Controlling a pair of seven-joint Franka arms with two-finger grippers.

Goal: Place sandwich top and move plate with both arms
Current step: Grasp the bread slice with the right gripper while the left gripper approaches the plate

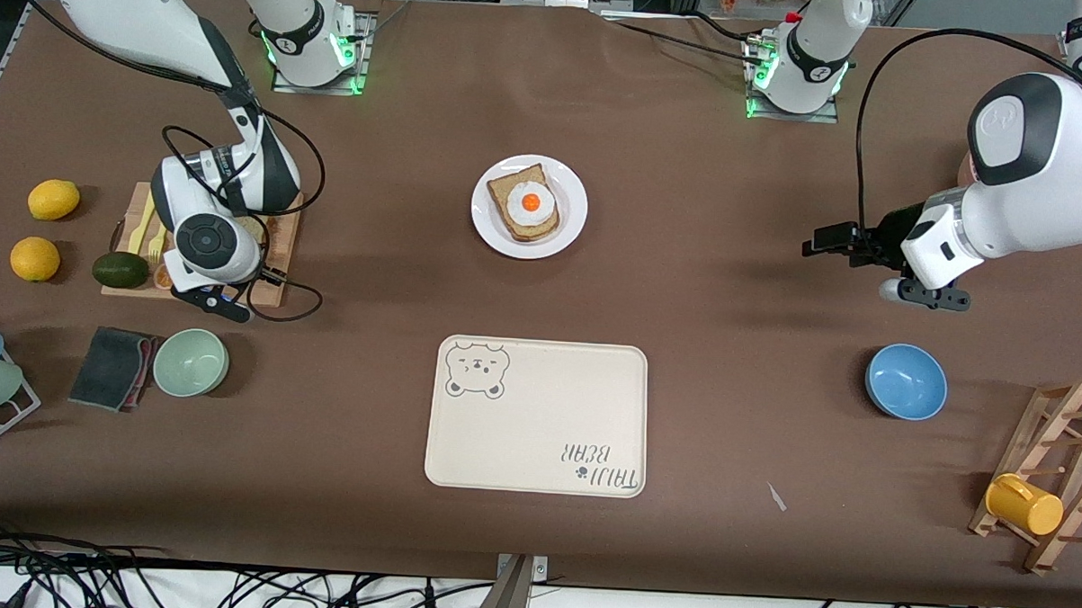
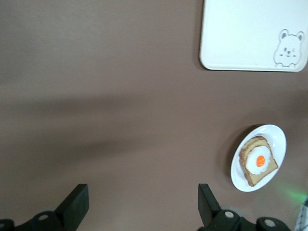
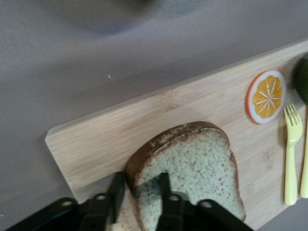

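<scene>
The sandwich top (image 3: 197,163), a tan speckled slice with a dark crust, lies on a wooden cutting board (image 3: 144,120) at the right arm's end of the table. My right gripper (image 3: 142,180) is closing on the slice's crust edge, one finger outside the crust and one on the crumb. In the front view its wrist hides both the gripper and the slice. The white plate (image 1: 576,206) holds a bread slice with a fried egg (image 1: 526,204) at the table's middle. My left gripper (image 1: 822,242) hangs open and empty over bare table, toward the left arm's end from the plate (image 2: 279,139).
A cream bear tray (image 1: 537,416) lies nearer the camera than the plate. A blue bowl (image 1: 905,381), a green bowl (image 1: 191,362), a dark cloth (image 1: 111,367), two lemons, an avocado (image 1: 119,269) and a rack with a yellow mug (image 1: 1024,504) sit around. An orange slice (image 3: 266,96) and a fork (image 3: 291,154) lie on the board.
</scene>
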